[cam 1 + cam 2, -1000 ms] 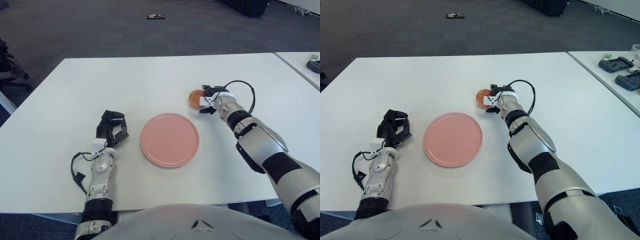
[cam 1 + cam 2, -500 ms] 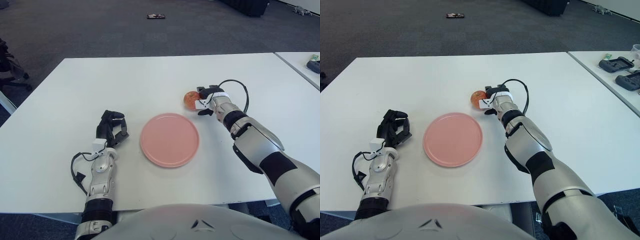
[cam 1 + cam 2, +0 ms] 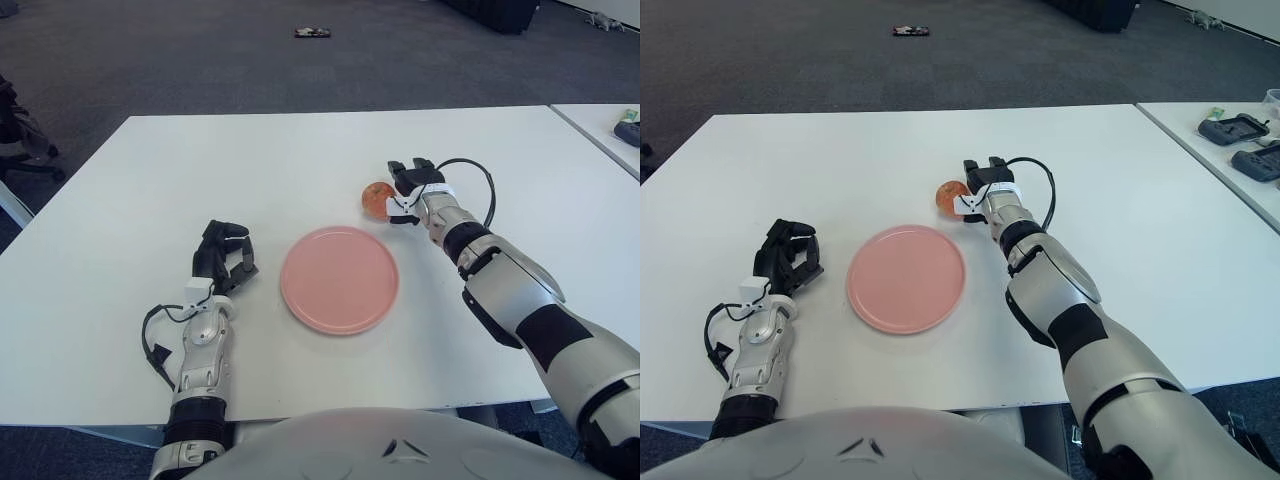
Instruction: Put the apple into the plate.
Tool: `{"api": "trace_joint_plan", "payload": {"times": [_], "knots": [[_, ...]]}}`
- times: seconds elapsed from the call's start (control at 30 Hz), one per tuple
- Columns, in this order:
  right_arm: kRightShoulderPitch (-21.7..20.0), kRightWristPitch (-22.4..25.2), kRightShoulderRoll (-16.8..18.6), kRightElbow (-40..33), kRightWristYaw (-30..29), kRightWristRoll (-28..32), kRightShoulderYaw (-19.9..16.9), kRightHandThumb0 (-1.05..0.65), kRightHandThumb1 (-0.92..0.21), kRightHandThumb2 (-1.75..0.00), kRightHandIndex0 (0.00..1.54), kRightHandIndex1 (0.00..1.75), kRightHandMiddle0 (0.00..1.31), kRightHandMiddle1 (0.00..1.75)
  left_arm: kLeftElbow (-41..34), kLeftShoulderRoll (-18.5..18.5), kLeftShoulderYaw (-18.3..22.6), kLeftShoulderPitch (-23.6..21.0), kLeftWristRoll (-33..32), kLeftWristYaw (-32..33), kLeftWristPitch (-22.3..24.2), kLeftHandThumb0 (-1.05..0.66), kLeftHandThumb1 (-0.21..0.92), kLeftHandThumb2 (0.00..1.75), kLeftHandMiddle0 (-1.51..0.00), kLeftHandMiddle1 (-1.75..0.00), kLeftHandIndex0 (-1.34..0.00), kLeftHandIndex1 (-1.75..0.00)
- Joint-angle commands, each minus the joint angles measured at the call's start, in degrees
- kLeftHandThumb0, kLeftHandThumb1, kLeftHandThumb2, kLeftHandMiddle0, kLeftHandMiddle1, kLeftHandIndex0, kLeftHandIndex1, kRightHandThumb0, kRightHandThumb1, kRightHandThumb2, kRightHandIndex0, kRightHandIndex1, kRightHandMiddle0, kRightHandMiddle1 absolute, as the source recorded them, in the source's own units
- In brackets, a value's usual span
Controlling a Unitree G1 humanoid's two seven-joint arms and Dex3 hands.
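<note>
Left eye view shows the right hand (image 3: pixel 405 190) reaching across the white table (image 3: pixel 300 160) with its dark fingers (image 3: pixel 412 170) against the right side of the apple (image 3: pixel 376 199), which sits on the tabletop beyond the far right edge of the pink plate (image 3: pixel 339 279) and apart from it. The fingers do not clamp the fruit but are only at its side; two fingertips stick up above the apple rather than wrapping it. Compared with a second ago, the apple and the hand have shifted together toward the robot's left, so the fruit now lies nearer the plate's far rim than it did, though not over the plate. Half a second ago the fingers lay lower and flatter beside the apple; now they stand more upright. A black cable (image 3: pixel 482 180) loops from the wrist over the table behind the forearm. The left hand (image 3: pixel 222 257) shows left of the plate with its fingers curled inward and holding nothing, unchanged in place and pose across the frames. The plate has not moved.
</note>
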Motion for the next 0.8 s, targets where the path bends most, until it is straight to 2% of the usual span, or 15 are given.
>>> {"api": "trace_joint_plan", "payload": {"times": [0.0,0.5,0.77], "knots": [[-0.5,-0.4,0.3,-1.0,-3.5,1.3,-1.7,-0.91,-0.43,-0.79,0.0,0.0,0.0,0.0,2.7,0.1,0.5,1.5,-0.5,0.1,2.3,-0.41,0.55,1.03,-0.67,-1.7,-0.42,-1.75],[-3.6,-0.6,0.5,-2.9,-7.2,3.1,-4.9,-1.0,-0.47,-0.74,0.0,0.0,0.0,0.0,2.6,0.4,0.5,1.0,-0.4,0.2,3.3,-0.41,0.56,1.02,-0.67,-1.69,-0.42,-1.75],[-4.4,-1.0,0.9,-3.8,-6.6,4.3,-6.4,-1.02,-0.48,-0.71,0.0,0.0,0.0,0.0,3.0,0.6,0.2,0.8,-0.2,-0.2,2.2,-0.41,0.56,1.02,-0.67,-1.69,-0.42,-1.75]]}}
